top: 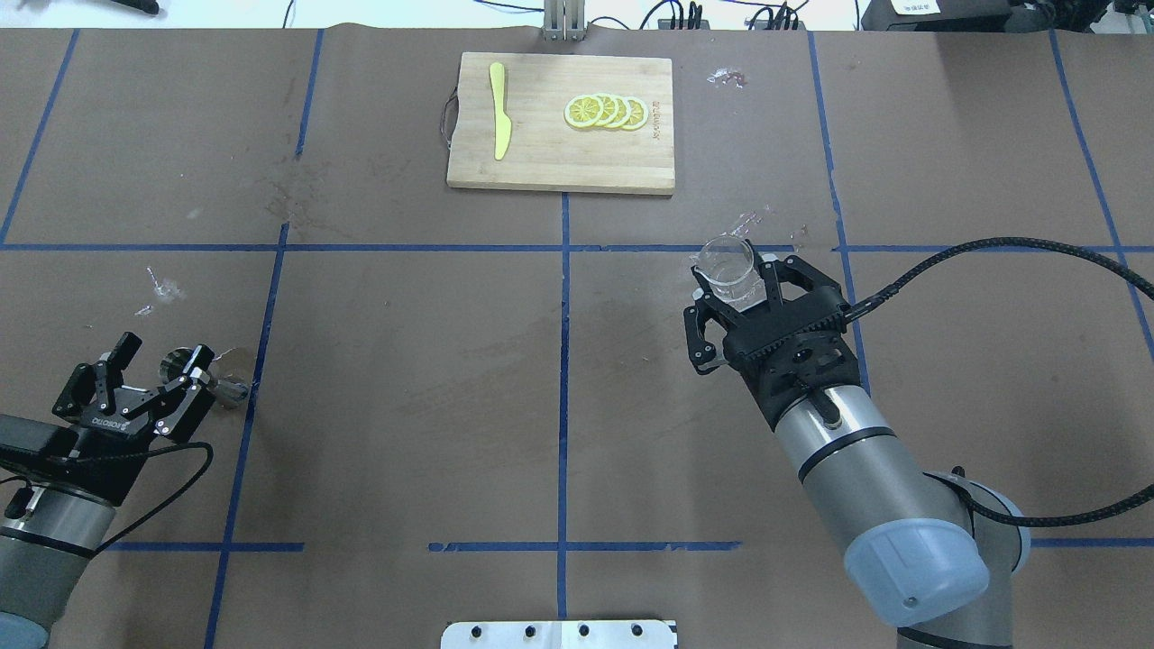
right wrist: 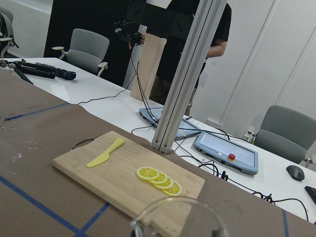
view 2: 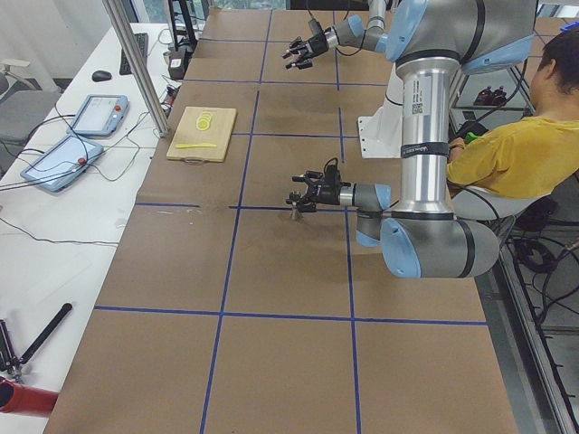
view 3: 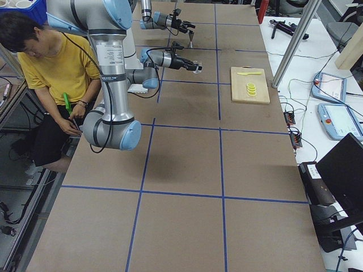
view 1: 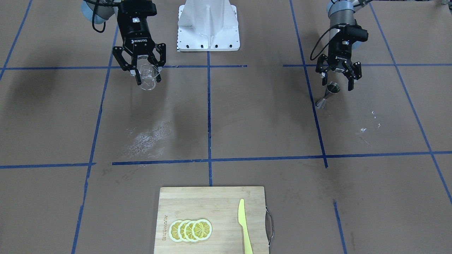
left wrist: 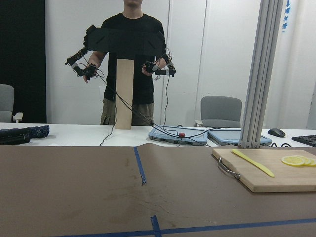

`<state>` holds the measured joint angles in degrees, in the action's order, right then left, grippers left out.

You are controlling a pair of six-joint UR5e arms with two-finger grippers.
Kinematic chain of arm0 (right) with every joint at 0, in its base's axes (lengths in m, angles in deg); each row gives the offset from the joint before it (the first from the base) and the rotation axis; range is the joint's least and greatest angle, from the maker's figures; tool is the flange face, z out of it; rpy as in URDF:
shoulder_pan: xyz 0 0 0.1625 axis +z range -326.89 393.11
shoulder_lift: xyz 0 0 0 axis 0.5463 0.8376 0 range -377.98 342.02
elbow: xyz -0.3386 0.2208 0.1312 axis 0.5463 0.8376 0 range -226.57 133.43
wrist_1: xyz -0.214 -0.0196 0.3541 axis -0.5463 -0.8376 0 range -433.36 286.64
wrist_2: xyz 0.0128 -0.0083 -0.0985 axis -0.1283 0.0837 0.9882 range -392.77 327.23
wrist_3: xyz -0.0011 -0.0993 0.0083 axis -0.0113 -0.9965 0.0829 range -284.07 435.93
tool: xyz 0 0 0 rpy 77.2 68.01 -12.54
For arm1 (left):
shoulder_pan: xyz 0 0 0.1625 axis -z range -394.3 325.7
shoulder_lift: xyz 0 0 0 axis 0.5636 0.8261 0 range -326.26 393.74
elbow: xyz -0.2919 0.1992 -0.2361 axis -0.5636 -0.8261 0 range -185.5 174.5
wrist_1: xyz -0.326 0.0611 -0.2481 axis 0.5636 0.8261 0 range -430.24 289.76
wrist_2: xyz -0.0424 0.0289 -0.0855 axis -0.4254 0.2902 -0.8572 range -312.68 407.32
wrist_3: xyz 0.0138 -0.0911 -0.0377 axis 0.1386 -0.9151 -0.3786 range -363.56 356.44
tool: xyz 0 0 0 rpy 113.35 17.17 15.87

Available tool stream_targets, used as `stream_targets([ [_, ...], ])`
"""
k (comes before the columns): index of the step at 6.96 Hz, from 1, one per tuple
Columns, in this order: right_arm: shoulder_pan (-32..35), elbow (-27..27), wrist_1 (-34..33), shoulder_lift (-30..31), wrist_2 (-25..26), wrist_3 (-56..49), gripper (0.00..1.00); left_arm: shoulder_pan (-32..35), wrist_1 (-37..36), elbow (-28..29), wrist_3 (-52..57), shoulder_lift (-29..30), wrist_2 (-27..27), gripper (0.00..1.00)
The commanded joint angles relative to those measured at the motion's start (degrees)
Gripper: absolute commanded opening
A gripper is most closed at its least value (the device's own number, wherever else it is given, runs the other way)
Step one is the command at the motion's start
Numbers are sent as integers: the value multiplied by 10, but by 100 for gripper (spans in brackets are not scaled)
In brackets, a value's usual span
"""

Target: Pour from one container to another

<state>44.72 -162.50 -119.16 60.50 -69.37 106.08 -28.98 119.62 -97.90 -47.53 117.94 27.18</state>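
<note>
Brown paper covers the table [top: 406, 379], marked into large squares by blue tape lines [top: 564, 361], and the robot's white base plate [view 1: 208, 24] sits at the edge nearest the robot. At the far edge from the robot lies a wooden cutting board [top: 541, 153] with a metal handle at one end. The right gripper [view 1: 148, 79] hangs above the table near the middle of the robot's right half, its two black fingers pinching the clear glass cup [top: 727, 266] from either side. The left gripper [view 1: 337, 84] is low over the robot's left half, its fingers spread wide, one on each side of the upper cone of the steel jigger [view 1: 327, 94]; the overhead view shows a gap between the fingers and the metal. A yellow-green knife [view 1: 243, 222] lies on the board near the handle end. A row of four overlapping lemon slices [view 1: 190, 230] lies towards the board's other end, well apart from the knife. The glass cup is held off the paper, mouth upward, its rim showing at the bottom of the right wrist view. The jigger stands on the table beside a tape line, well apart from the cup.
</note>
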Motion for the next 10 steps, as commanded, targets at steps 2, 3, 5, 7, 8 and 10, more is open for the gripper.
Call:
stream_targets([
  [2,0,0,0,0,-1,1,0,4,71,-70,125,0,-13,100],
  [3,0,0,0,0,-1,1,0,24,74,-73,136,-1,-55,100],
  [5,0,0,-1,0,-1,1,0,105,39,-73,149,-1,-177,100],
  [7,0,1,-1,0,0,2,0,245,-46,-73,171,6,-391,100],
  [8,0,3,-1,0,0,2,0,331,-110,-74,172,16,-521,100],
  [10,0,5,-1,0,0,2,0,492,-253,-72,189,58,-775,100],
])
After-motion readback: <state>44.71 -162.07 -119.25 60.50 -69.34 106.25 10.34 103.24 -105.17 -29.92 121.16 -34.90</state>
